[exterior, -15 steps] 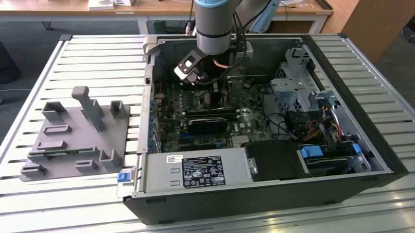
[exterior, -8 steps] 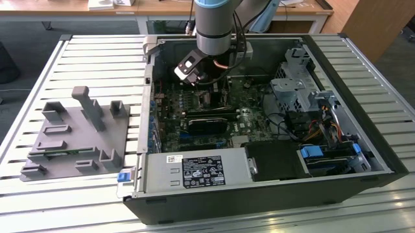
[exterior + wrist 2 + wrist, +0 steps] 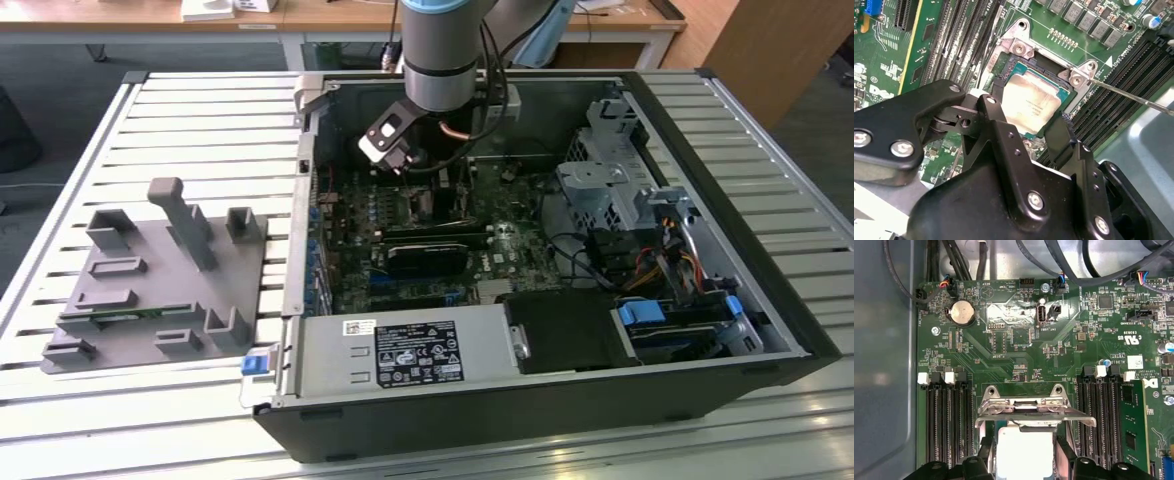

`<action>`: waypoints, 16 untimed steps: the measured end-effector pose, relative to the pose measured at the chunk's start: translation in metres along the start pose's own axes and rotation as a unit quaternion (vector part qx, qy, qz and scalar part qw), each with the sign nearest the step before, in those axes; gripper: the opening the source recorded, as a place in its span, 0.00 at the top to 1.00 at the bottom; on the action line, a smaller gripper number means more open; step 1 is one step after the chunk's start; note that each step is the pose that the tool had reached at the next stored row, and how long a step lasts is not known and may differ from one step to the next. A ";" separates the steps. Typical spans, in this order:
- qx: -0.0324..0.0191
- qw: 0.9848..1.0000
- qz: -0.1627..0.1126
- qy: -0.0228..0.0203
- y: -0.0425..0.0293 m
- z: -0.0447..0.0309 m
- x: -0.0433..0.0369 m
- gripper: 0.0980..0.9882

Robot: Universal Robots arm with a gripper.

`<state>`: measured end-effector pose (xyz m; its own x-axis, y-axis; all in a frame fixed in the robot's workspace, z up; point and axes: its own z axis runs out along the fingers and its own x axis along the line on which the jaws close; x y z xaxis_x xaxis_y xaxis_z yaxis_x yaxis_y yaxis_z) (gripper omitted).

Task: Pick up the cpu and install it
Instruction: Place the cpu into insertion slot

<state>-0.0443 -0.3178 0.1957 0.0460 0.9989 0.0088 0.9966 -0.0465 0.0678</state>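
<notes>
In the exterior view, an open computer case (image 3: 747,300) lies on a slatted table (image 3: 80,130). The arm (image 3: 441,50) reaches down into it from twelve o'clock, over the far part of the green board (image 3: 400,225). At nine o'clock from the case, on the exterior view's left, sits a grey tray (image 3: 134,270) with a thin green memory stick (image 3: 127,318) lying near its front edge. A labelled metal box (image 3: 400,355) fills the case's six o'clock side.

In the second wrist view, the gripper (image 3: 1026,117) straddles the cpu (image 3: 1029,102). Its black fingers (image 3: 1004,135) are spread wide beside two opposite edges of the chip. The cpu sits level in the black socket (image 3: 1004,80), within the metal frame (image 3: 1016,37). A thin lever rod (image 3: 1124,95) sticks out from the frame, beside rows of memory slots (image 3: 954,40).

In the first wrist view, the cpu (image 3: 1024,452) shows silvery between the two fingertips, and the socket's cover plate (image 3: 1029,410) stands lifted just beyond it. A coin battery (image 3: 960,313) lies well apart on the board.
</notes>
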 end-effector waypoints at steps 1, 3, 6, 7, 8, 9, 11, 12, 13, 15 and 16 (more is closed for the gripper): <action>0.000 1.000 0.000 0.000 0.0000 0.0000 -0.0001 0.44; 0.000 1.000 0.000 0.000 0.0000 -0.0001 -0.0010 0.44; 0.000 1.000 0.000 0.000 0.0002 -0.0001 -0.0040 0.44; 0.000 1.000 0.000 0.000 0.0002 -0.0001 -0.0047 0.44; 0.000 1.000 0.000 0.000 0.0002 -0.0001 -0.0052 0.44; 0.000 1.000 0.000 0.000 0.0002 -0.0001 -0.0052 0.44; 0.000 1.000 0.000 0.000 0.0003 -0.0001 -0.0052 0.44; 0.000 1.000 0.000 0.000 0.0005 -0.0001 -0.0051 0.44; 0.000 1.000 0.000 0.000 0.0007 -0.0001 -0.0049 0.44; 0.000 1.000 0.001 0.001 0.0014 0.0001 -0.0043 0.44; 0.000 1.000 0.001 0.001 0.0016 0.0001 -0.0039 0.44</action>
<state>-0.0428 -0.3218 0.1957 0.0475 0.9988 0.0113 0.9966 -0.0481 0.0676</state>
